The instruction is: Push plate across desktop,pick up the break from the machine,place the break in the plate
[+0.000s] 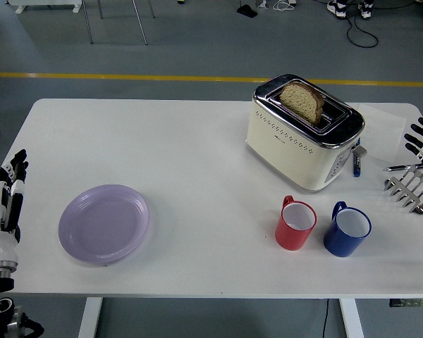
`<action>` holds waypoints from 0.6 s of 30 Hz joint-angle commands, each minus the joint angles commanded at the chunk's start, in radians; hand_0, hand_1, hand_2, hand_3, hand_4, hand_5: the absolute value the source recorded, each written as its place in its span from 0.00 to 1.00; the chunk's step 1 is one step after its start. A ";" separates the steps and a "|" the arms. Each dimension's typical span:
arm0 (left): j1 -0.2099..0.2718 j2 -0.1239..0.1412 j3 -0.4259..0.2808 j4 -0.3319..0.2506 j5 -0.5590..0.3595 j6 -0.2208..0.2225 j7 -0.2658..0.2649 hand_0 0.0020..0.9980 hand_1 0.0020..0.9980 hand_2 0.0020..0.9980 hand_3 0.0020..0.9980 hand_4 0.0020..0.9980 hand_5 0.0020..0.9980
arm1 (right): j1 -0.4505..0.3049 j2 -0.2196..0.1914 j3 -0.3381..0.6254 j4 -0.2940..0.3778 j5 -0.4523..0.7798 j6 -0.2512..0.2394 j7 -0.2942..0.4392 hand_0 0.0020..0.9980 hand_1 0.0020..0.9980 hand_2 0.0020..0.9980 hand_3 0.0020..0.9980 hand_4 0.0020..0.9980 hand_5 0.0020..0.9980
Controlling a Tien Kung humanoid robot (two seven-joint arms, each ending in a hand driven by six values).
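Note:
A lilac plate [103,223] lies on the white table near its front left. A cream and chrome toaster [303,132] stands at the back right with a slice of brown bread [303,102] sticking up out of one slot. My left hand [13,184] hovers at the table's left edge, well left of the plate, its fingers straight and holding nothing. Over the right edge is my right hand [417,170], to the right of the toaster, with fingers spread and empty.
A red mug [295,222] and a blue mug [347,229] stand side by side in front of the toaster. A small blue object [357,162] lies beside the toaster's right end. Floor with a yellow line lies beyond the table.

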State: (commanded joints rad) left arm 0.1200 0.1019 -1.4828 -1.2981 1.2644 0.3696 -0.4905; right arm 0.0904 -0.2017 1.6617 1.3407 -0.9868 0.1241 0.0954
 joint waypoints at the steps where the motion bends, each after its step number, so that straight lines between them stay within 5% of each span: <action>1: 0.000 -0.001 0.000 0.012 -0.008 0.006 -0.013 0.96 0.96 0.99 0.99 0.61 1.00 | 0.000 0.000 -0.001 -0.001 0.000 0.000 0.000 0.90 0.81 0.84 0.82 0.56 0.61; 11: -0.042 -0.016 0.014 0.169 -0.136 0.042 -0.124 0.96 0.96 0.99 1.00 0.58 1.00 | -0.001 0.004 -0.006 -0.005 0.000 0.000 0.000 0.90 0.81 0.84 0.82 0.56 0.61; 18: -0.063 -0.020 0.040 0.248 -0.180 0.027 -0.135 0.95 0.95 0.99 0.99 0.58 1.00 | -0.003 0.007 -0.007 -0.008 0.000 -0.001 0.000 0.90 0.81 0.84 0.82 0.56 0.61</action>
State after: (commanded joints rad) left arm 0.0568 0.0816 -1.4424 -1.0500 1.0846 0.3962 -0.6256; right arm 0.0877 -0.1950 1.6550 1.3332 -0.9865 0.1234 0.0957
